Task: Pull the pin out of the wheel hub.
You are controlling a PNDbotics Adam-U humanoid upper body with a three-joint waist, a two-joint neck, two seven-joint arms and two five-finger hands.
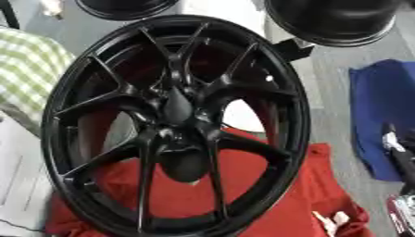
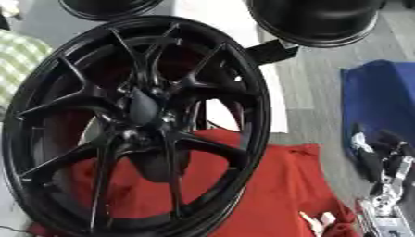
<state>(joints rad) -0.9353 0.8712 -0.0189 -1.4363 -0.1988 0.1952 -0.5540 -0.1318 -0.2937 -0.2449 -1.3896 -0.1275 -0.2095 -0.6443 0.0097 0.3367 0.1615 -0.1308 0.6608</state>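
A large black multi-spoke wheel [image 1: 174, 122] stands tilted on a red cloth [image 1: 267, 203], its face turned toward me. At the hub centre a dark tapered piece, which looks like the pin [image 1: 177, 106], sticks out between the spokes. Behind the lower spokes sits a dark rounded shape [image 1: 185, 163] that I cannot make out. My right hand [image 2: 379, 159] rests at the lower right edge, fingers up and relaxed, well clear of the wheel and holding nothing. My left hand shows in neither view.
Two more black rims [image 1: 340, 21] [image 1: 126, 7] lie at the top. A blue cloth [image 1: 385, 102] is spread at the right, a green-checked cloth [image 1: 28, 69] at the left. A small white item [image 1: 330, 220] lies on the red cloth's lower right.
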